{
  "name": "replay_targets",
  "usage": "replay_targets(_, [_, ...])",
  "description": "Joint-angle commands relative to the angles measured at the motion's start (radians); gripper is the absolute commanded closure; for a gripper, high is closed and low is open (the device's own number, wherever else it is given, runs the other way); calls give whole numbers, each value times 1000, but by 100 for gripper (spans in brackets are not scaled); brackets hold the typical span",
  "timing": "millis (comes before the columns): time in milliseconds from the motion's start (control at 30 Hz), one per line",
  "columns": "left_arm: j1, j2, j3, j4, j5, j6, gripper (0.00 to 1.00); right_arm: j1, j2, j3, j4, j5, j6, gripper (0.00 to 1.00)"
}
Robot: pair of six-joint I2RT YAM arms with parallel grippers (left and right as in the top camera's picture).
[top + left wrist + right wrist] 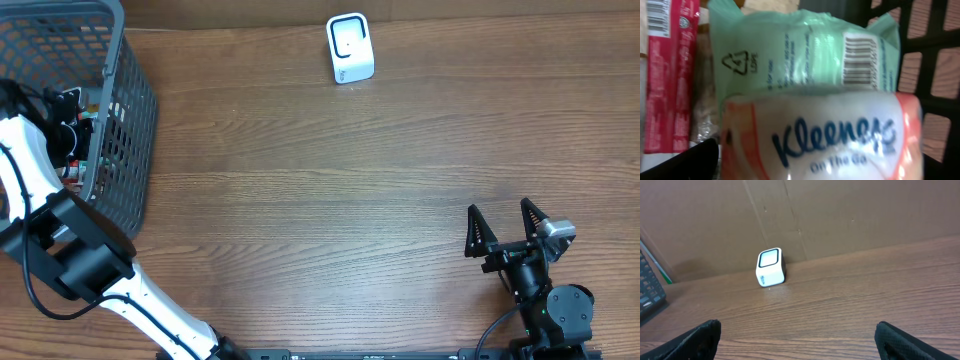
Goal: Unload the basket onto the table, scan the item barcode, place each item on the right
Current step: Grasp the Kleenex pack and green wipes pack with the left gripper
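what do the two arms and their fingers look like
The left arm has white links with bulky black joints and a thin black cable looping alongside. The right arm is all black, with a small silver block at the wrist. Its fingers are black, triangular and ridged.

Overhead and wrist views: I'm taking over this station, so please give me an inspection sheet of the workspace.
Surface: wooden table.
Job's things: white barcode scanner at far edge; grey basket holding Kleenex pack, green pack with barcode showing, red packet.
Clutter: nothing seen.
Grippers: left gripper open, inside basket over the packs; right gripper open, empty, above table.
Cables: black cable along left arm; second cable by right arm's base.
Surroundings: brown cardboard wall behind table.
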Motion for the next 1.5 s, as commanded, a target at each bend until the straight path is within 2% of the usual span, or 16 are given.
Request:
replay_targets(0, [-11,10,-5,21,-64,-42,2,-5,-2,-10,2,6,3,0])
replay_targets(300, [-11,10,-140,154,-63,-49,3,-5,-2,-10,2,6,3,0])
replay_targets(367, [-11,10,-153,172,-56,-50,6,-5,-2,-10,2,6,3,0])
replay_targets(433, [-11,10,-154,179,-56,-51,13,-5,-2,-10,2,6,3,0])
replay_targets(467, [-11,10,-154,181,-56,-51,21,-5,-2,-10,2,6,3,0])
replay_targets(567, [-11,10,-154,182,-57,-48,52,-5,-2,-10,2,6,3,0])
replay_targets(733, [-11,8,-134,170,-57,-49,63,-5,-2,-10,2,6,3,0])
replay_targets(900, [-11,2,-59,113,-57,-63,64,-5,-2,-10,2,6,3,0])
replay_targets(1100, [-11,-42,93,26,-57,-149,65,-5,-2,-10,2,6,3,0])
replay_targets(1300, [-11,-158,214,-7,-61,-225,65,-5,-2,-10,2,6,3,0])
replay_targets(1467, [-11,-304,227,5,-60,-309,65,-5,-2,-10,2,6,3,0])
